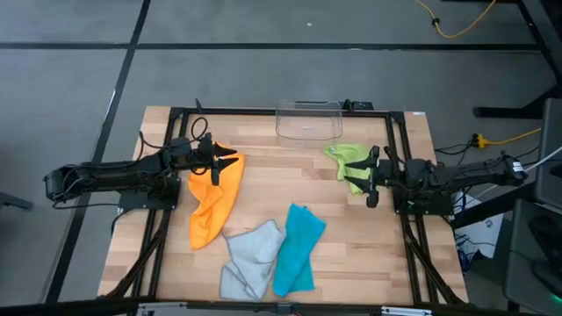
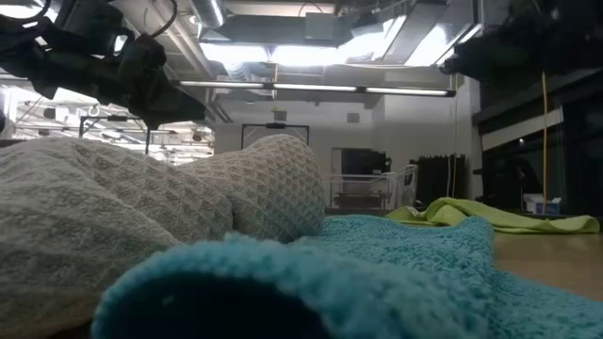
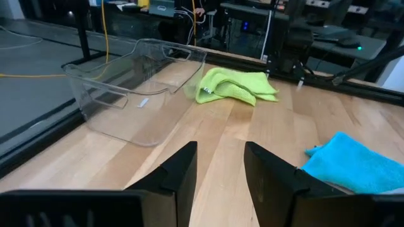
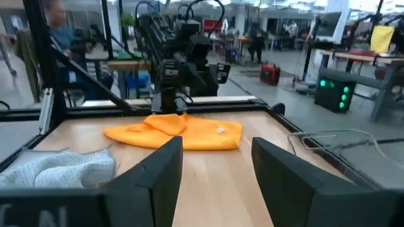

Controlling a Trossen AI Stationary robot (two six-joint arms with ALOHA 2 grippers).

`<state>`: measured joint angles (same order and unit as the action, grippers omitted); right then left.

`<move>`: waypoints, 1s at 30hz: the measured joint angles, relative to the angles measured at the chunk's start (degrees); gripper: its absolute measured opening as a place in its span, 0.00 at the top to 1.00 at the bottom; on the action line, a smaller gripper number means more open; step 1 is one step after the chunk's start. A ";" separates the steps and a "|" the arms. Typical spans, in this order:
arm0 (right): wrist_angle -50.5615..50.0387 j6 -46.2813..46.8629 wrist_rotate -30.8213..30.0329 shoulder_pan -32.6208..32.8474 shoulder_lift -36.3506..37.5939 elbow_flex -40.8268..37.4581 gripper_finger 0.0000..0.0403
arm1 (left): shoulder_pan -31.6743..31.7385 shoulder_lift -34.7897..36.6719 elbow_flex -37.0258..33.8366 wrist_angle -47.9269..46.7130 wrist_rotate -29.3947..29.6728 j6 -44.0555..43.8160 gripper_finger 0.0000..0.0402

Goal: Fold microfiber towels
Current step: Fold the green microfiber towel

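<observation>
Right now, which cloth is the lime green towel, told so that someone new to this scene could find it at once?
Start at the clear plastic bin at the far edge of the wooden table. Just to its right lies the lime green towel, crumpled, with the right end effector over it. It alone sits on the right side; the orange towel, grey towel and teal towel lie left and nearer.

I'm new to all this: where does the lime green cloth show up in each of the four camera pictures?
High view: the lime green towel lies right of centre, beside the right end effector.
Low view: the towel is a flat strip at far right, behind the teal towel.
Left wrist view: the towel lies at top centre, next to the clear bin.
Right wrist view: not in it.
Shared landmark: the clear bin, close to the towel.
</observation>
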<state>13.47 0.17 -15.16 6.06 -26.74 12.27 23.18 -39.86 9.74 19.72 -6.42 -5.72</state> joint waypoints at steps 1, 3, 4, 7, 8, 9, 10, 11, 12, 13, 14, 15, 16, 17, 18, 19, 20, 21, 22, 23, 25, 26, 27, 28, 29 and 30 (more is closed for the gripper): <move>-3.52 0.74 -1.18 -0.05 -1.30 2.40 0.52 | -0.02 0.01 -0.01 0.84 0.03 -0.02 0.69; -12.44 3.89 -4.25 -0.57 -4.68 8.02 0.52 | -0.02 0.02 -0.01 2.28 1.03 -0.06 0.69; -17.86 7.58 -5.91 -0.98 -6.55 10.67 0.52 | -0.02 0.00 0.00 2.84 1.75 -0.06 0.69; -32.20 18.49 -9.47 -2.58 -13.20 17.35 0.52 | -0.02 0.02 0.00 3.88 3.87 -0.09 0.69; -36.82 20.91 -10.00 -3.33 -15.52 19.19 0.52 | -0.02 0.02 -0.02 3.96 4.51 -0.09 0.69; -41.15 22.97 -10.14 -4.30 -17.74 20.84 0.52 | 0.00 0.02 -0.02 3.94 4.98 -0.09 0.69; -45.17 25.05 -10.27 -5.37 -19.93 22.68 0.52 | 0.00 0.02 -0.02 3.88 5.22 -0.09 0.69; -48.56 27.16 -10.14 -6.53 -21.97 24.33 0.52 | 0.00 0.02 0.00 3.84 5.29 -0.10 0.69; -51.55 29.03 -9.91 -7.78 -24.00 25.77 0.52 | -0.02 0.02 -0.01 3.83 5.27 -0.23 0.69; -54.23 30.47 -9.16 -9.02 -26.02 26.93 0.52 | 0.00 0.02 -0.02 3.82 5.27 -0.88 0.69; -56.46 31.71 -7.81 -10.22 -27.97 27.86 0.52 | -0.02 0.02 -0.01 3.81 5.27 -1.99 0.69; -57.62 32.71 -6.29 -11.36 -29.73 28.43 0.52 | 0.00 0.01 -0.01 3.80 5.29 -3.27 0.69; -58.12 33.23 -4.49 -12.41 -31.30 28.77 0.52 | 0.00 0.02 -0.02 3.74 5.28 -4.53 0.69; -58.31 33.85 -2.35 -13.27 -32.92 28.83 0.52 | -0.02 0.00 0.00 3.61 5.29 -5.72 0.69; -58.56 33.92 -0.35 -13.95 -34.42 28.80 0.52 | 0.00 0.02 -0.02 3.31 5.27 -6.49 0.69; -58.83 34.05 1.26 -14.47 -35.88 28.57 0.52 | -0.01 0.01 -0.02 2.95 5.27 -7.18 0.69; -59.38 34.09 2.69 -14.83 -37.29 28.36 0.52 | 0.00 0.02 -0.02 2.59 5.27 -7.31 0.69; -60.22 34.40 3.82 -14.99 -38.57 28.04 0.52 | 0.00 0.02 -0.02 2.10 5.27 -7.39 0.69; -61.56 35.25 4.65 -15.03 -39.73 27.78 0.52 | -0.02 0.02 -0.01 1.52 5.27 -7.43 0.69; -63.48 36.30 5.41 -15.01 -40.87 27.76 0.52 | -0.01 0.00 -0.01 0.93 5.27 -7.45 0.69; -67.57 39.45 6.07 -14.96 -42.63 27.74 0.52 | 0.00 0.02 -0.02 -0.22 5.29 -7.43 0.69; -69.35 41.30 6.02 -14.68 -43.26 27.74 0.52 | 0.00 0.00 -0.02 -0.72 5.29 -7.39 0.69; -70.71 42.84 5.98 -14.22 -43.82 27.73 0.52 | -0.02 0.02 0.00 -1.10 5.27 -7.39 0.69; -71.50 43.98 5.93 -13.76 -44.24 27.71 0.52 | -0.02 0.00 0.00 -1.35 5.29 -7.39 0.69; -71.70 44.65 6.01 -13.23 -44.50 27.69 0.52 | 0.00 0.00 -0.02 -1.38 5.29 -7.37 0.69; -71.61 44.75 6.19 -12.62 -44.70 27.68 0.52 | -0.02 0.02 -0.01 -1.31 5.29 -7.37 0.69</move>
<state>-58.14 44.92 -8.97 -6.56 -71.44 39.94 23.16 -39.83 9.73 18.40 -1.13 -13.08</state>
